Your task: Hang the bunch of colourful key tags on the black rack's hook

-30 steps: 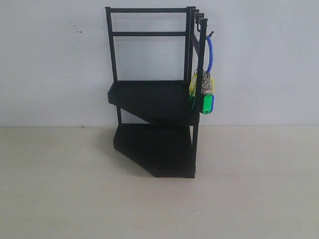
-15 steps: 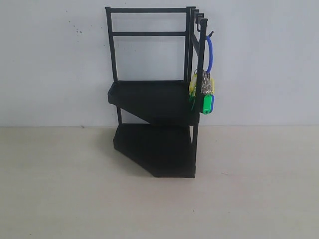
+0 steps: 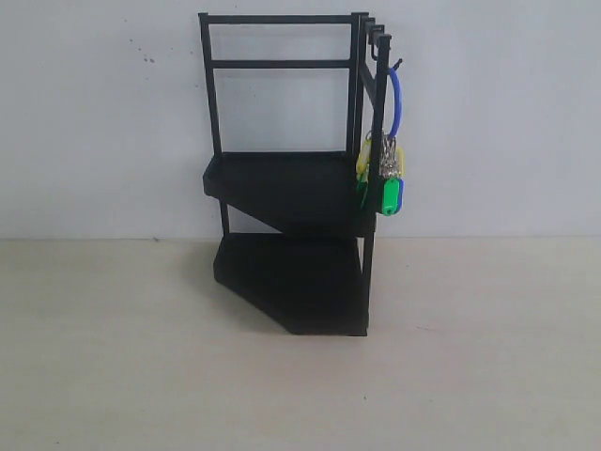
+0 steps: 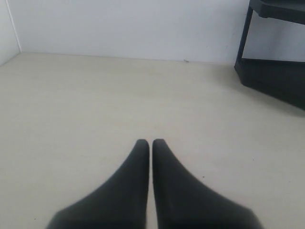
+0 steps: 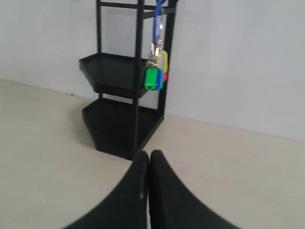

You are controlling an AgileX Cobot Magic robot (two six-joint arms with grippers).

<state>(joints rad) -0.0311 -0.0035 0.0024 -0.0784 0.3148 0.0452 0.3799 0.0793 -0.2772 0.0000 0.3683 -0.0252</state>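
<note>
The black rack (image 3: 286,178) stands against the white wall in the exterior view. The colourful key tag bunch (image 3: 383,178) hangs by its blue loop from the hook (image 3: 392,66) at the rack's upper right corner. Neither arm shows in the exterior view. In the right wrist view my right gripper (image 5: 148,155) is shut and empty, well above the table and well short of the rack (image 5: 126,95), with the bunch (image 5: 155,74) hanging above and beyond it. My left gripper (image 4: 150,143) is shut on nothing, with the rack's base (image 4: 269,76) far off to one side.
The beige tabletop (image 3: 141,357) spreads in front of the rack and meets the white wall (image 3: 103,122) behind it. A side wall corner (image 4: 12,33) shows in the left wrist view.
</note>
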